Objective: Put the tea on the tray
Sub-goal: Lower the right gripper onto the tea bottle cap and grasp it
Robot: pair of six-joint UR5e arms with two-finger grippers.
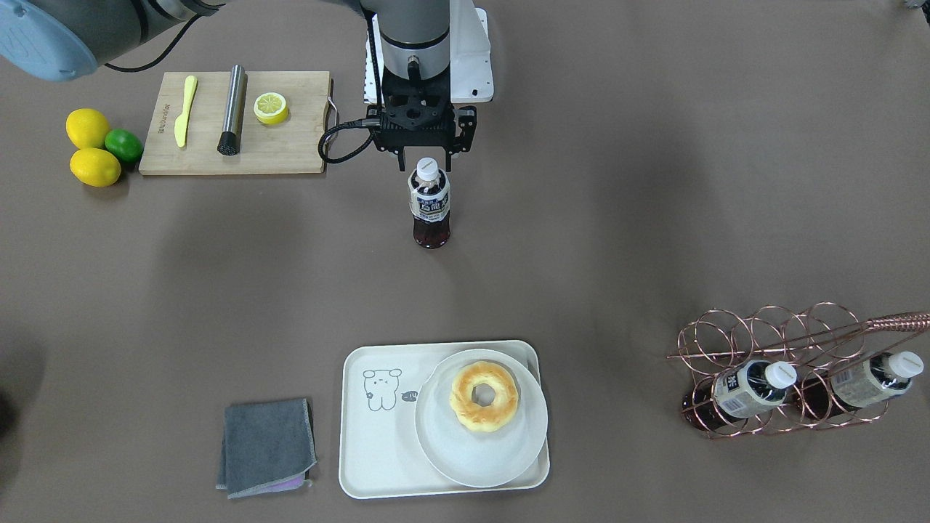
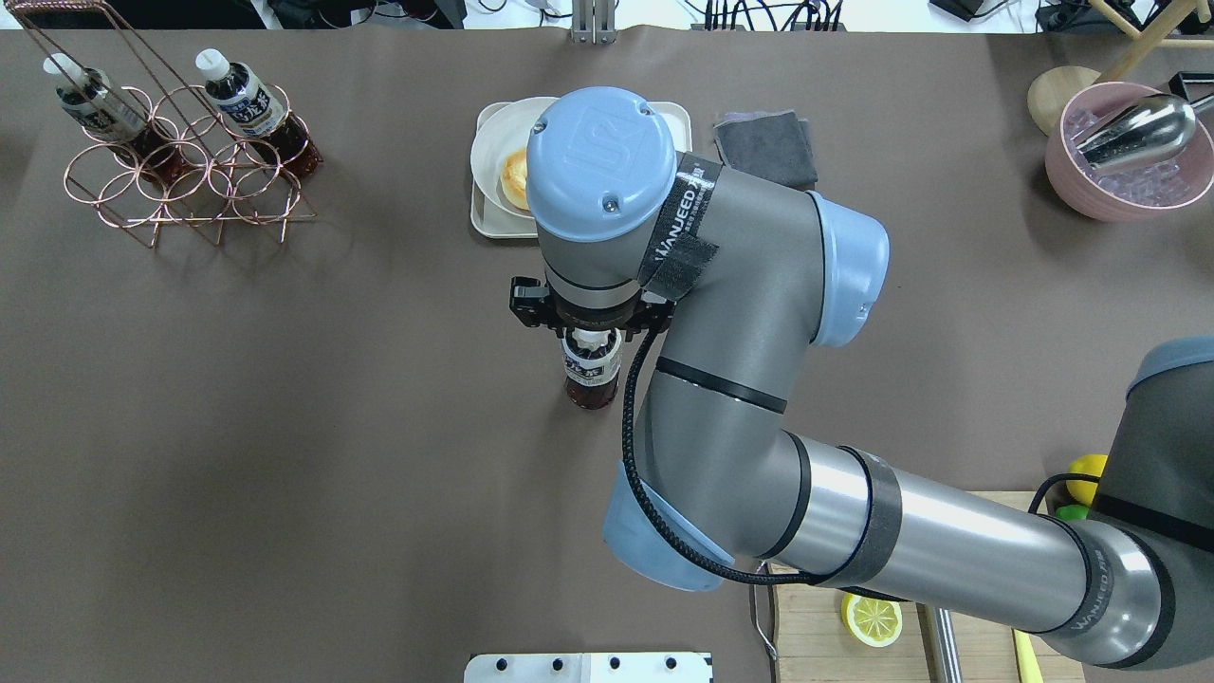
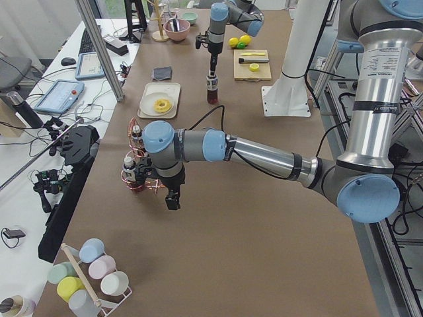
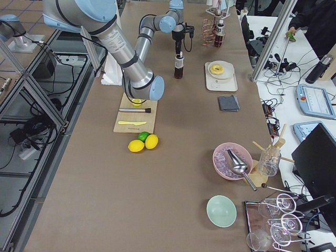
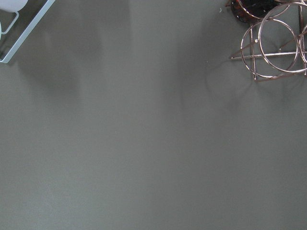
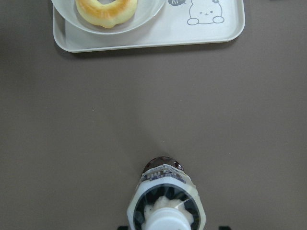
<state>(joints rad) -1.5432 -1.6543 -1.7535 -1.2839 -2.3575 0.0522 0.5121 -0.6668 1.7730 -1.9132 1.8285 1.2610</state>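
The tea stands upright on the brown table, well back from the tray. My right gripper hangs straight over it, open, with one finger on each side of the white cap and a gap to each. In the right wrist view the tea is directly below and the tray lies beyond it. The tray holds a round plate with a doughnut; its bear half is bare. My left gripper hovers beside the wire rack; I cannot tell whether it is open or shut.
A copper wire rack holds two more bottles on the robot's left side. A folded grey cloth lies beside the tray. A cutting board with a knife, a muddler and a half lemon, and lemons and a lime, lie on the robot's right.
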